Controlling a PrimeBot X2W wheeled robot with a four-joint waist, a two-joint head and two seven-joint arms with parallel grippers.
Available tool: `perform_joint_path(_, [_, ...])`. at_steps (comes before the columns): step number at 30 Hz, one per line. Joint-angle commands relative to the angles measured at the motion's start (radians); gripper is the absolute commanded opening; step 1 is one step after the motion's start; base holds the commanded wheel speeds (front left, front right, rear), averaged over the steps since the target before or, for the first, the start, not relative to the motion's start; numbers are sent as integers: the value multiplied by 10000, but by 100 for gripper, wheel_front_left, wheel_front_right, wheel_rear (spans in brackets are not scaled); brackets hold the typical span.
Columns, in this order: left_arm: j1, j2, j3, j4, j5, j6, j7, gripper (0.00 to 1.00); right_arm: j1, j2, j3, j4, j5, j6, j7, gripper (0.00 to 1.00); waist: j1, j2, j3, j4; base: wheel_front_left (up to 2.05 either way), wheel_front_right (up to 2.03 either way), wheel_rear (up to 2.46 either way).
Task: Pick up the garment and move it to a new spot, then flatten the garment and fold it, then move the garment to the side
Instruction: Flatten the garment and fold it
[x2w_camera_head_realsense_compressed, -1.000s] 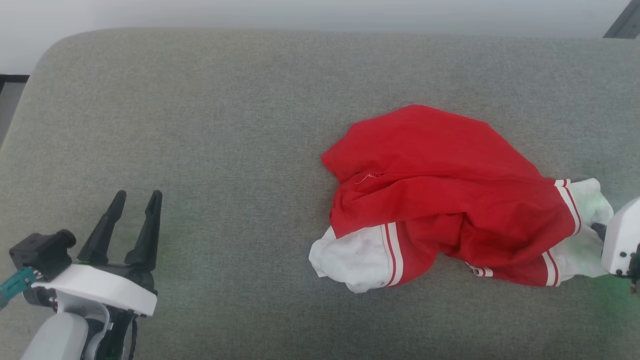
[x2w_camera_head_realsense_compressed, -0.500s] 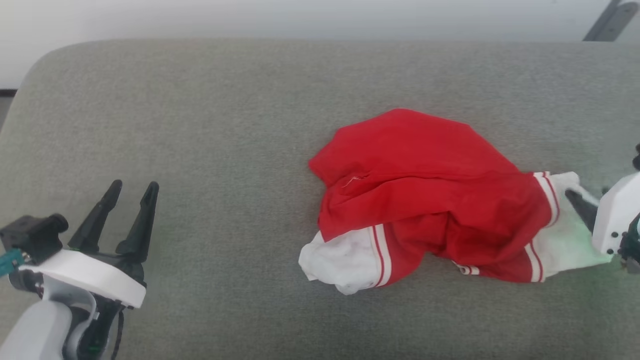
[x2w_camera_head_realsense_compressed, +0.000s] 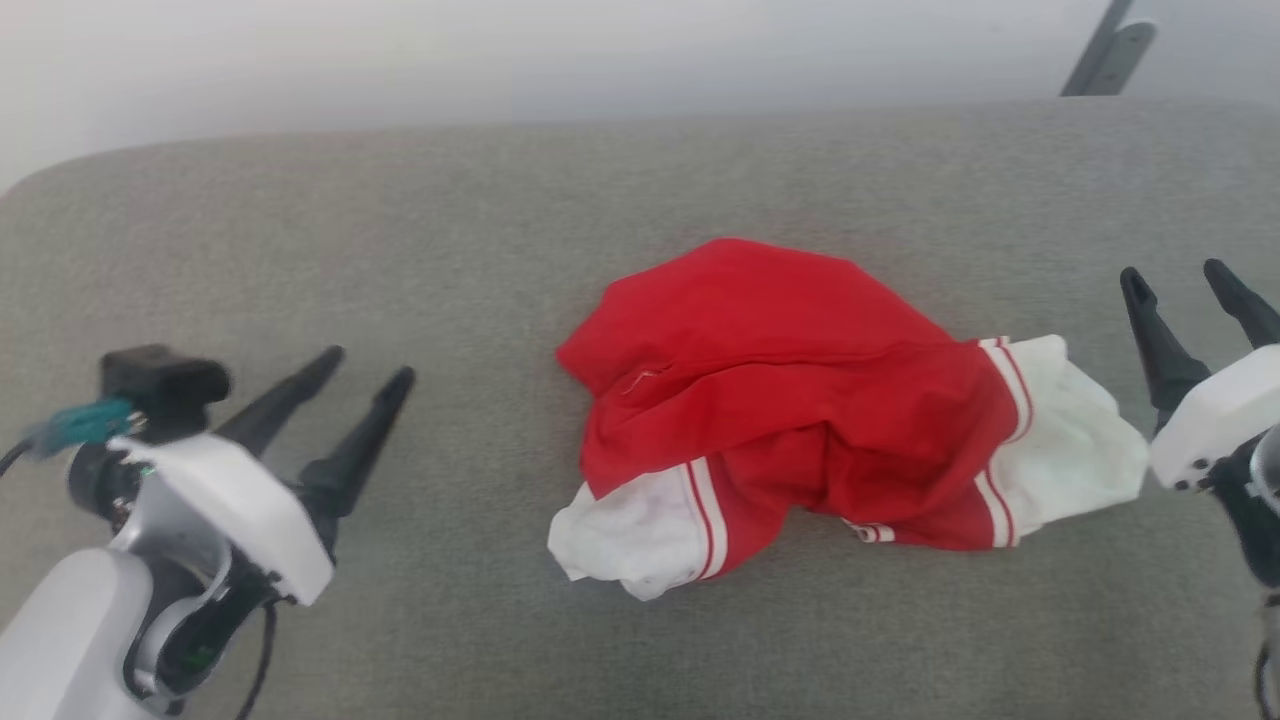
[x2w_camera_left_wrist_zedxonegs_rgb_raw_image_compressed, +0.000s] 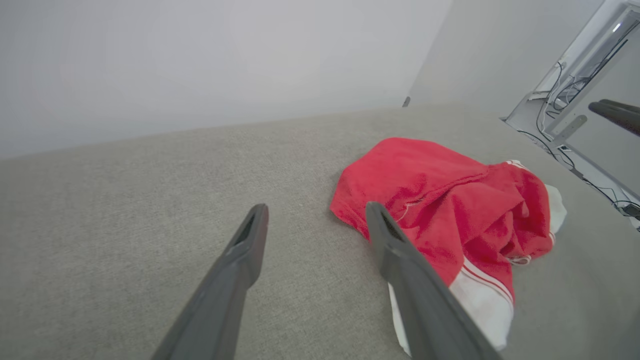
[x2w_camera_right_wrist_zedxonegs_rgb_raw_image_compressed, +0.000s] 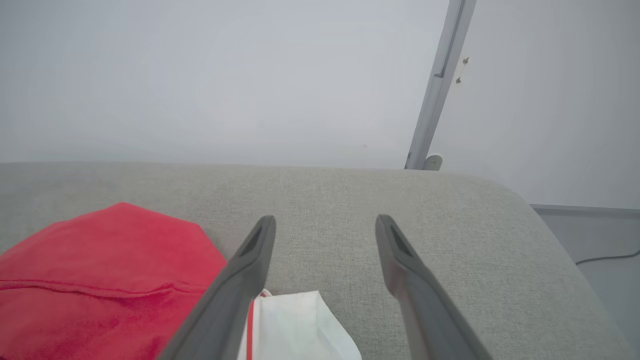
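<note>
Fabric so thin looks light and limp, so the garment (x2w_camera_head_realsense_compressed: 800, 390), crumpled on the grey cushion (x2w_camera_head_realsense_compressed: 500, 250) between the left end effector (x2w_camera_head_realsense_compressed: 368, 365) and right end effector (x2w_camera_head_realsense_compressed: 1175, 272), both spread wide and empty, seems best pinched at its white sleeve end (x2w_camera_head_realsense_compressed: 1075, 450).

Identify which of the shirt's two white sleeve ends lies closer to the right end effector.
The white sleeve end on the garment's right side; the other lies at its front left.
</note>
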Motion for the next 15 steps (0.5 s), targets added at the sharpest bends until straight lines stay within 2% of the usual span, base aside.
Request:
perform_joint_path(1, [-166,2,-83,-111,-227,96,375,100,172,165,-68,-78,-182,0,-244,100,-1,0,-106,-159,0,0,0])
perform_joint_path(6, [-607,220,-791,-763,-371,342,2305,100,455,936,-520,-275,-840,0,-980,100,-1,0,-206,-490,0,0,0])
perform_joint_path(10, [-1019,242,-1327,-1011,-773,733,4018,100,595,1509,-729,-411,-1164,0,-1219,100,-1,0,-189,-728,0,0,0])
perform_joint_path(15, [-1399,85,-1859,-1055,-1153,1082,5541,100,649,1909,-723,-580,-1328,0,-1334,100,-1,0,-81,-992,0,0,0])
